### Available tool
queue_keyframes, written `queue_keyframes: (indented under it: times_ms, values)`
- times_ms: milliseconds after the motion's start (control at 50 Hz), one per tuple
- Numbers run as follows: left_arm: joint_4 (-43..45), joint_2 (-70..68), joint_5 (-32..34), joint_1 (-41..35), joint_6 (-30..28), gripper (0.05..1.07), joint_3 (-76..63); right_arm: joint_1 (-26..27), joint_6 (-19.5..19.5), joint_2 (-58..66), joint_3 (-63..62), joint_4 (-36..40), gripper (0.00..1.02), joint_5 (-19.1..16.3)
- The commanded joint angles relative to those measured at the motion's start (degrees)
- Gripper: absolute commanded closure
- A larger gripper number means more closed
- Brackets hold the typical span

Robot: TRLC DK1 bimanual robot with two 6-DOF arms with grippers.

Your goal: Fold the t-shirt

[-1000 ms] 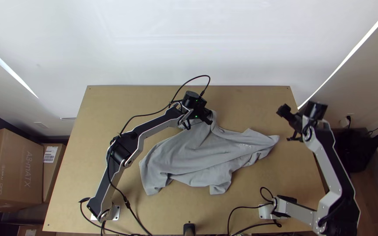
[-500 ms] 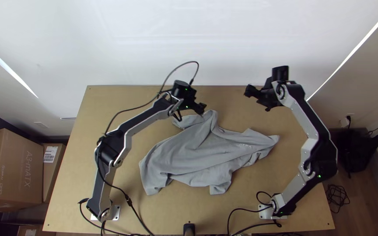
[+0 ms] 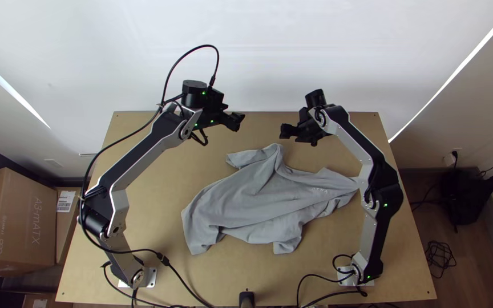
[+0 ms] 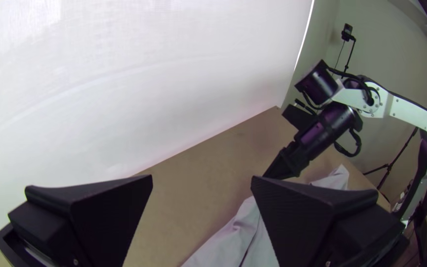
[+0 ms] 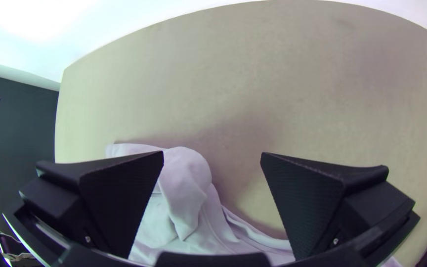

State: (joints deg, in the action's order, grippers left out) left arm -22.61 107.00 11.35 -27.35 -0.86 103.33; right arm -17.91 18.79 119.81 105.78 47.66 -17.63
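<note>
A grey t-shirt (image 3: 263, 197) lies rumpled and askew over the middle of the table, its small print toward the right. Up and left of the shirt, my left gripper (image 3: 238, 121) hangs over the table's far part; in the left wrist view the left gripper (image 4: 202, 180) is open, nothing between its fingers. My right gripper (image 3: 285, 132) is just beyond the shirt's far tip; in the right wrist view the right gripper (image 5: 212, 158) stands open, with the shirt (image 5: 184, 198) below and partly behind one finger.
Bare wooden table (image 3: 161, 228) surrounds the shirt. A pale screen (image 3: 246, 57) stands along the table's far edge. Black cables (image 3: 184, 279) run near the left base, and cardboard boxes (image 3: 18, 222) stand on the floor at the left.
My left gripper has moved off the shirt's far end, up and to the left. The right arm has swung in from the right side toward the shirt's far tip. The shirt's far-left part is uncovered.
</note>
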Motion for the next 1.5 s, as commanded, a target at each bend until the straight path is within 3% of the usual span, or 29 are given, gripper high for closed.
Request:
queue_keyframes:
  times_ms: [0,380,460,540,680,740,880,1140,1280,1480]
  values:
    - [-0.9,-4.0,0.0,0.2,-1.0,0.1,-3.7,-1.5,-0.9,2.0,1.9,0.7,0.13,-0.6]
    - [-1.8,-10.4,0.0,2.5,-1.0,0.1,-10.6,-6.2,-0.8,3.9,1.6,2.0,0.18,-0.6]
    - [-5.3,-11.1,0.0,3.1,-2.0,0.1,-10.8,-6.4,-0.6,4.6,1.8,2.8,0.42,-0.6]
    - [-9.9,-12.1,0.0,3.8,-4.1,0.1,-11.1,-6.8,-0.4,5.0,1.9,2.8,0.59,-0.5]
    - [-12.8,-15.2,0.0,6.3,-7.8,0.1,-16.2,-7.0,-0.5,5.2,1.0,-2.3,0.99,2.6]
    - [-15.8,-16.7,0.1,7.4,-10.0,0.1,-18.5,-7.0,-0.4,4.9,1.0,-3.1,1.0,3.3]
    - [-32.1,-17.4,3.2,10.2,-17.2,0.11,-21.2,-7.1,-0.1,3.5,1.7,-3.3,1.0,3.7]
    - [-45.3,-18.0,4.1,12.1,-29.7,0.11,-31.3,-6.5,0.5,-0.4,1.7,-3.3,1.0,4.5]
    - [-47.8,-18.8,3.9,12.2,-33.6,0.11,-35.0,-5.6,1.2,-3.4,1.5,-3.3,1.0,5.1]
    - [-47.2,-18.5,2.1,8.9,-34.6,0.11,-38.9,-4.1,2.2,-6.0,2.1,-4.0,1.0,5.2]
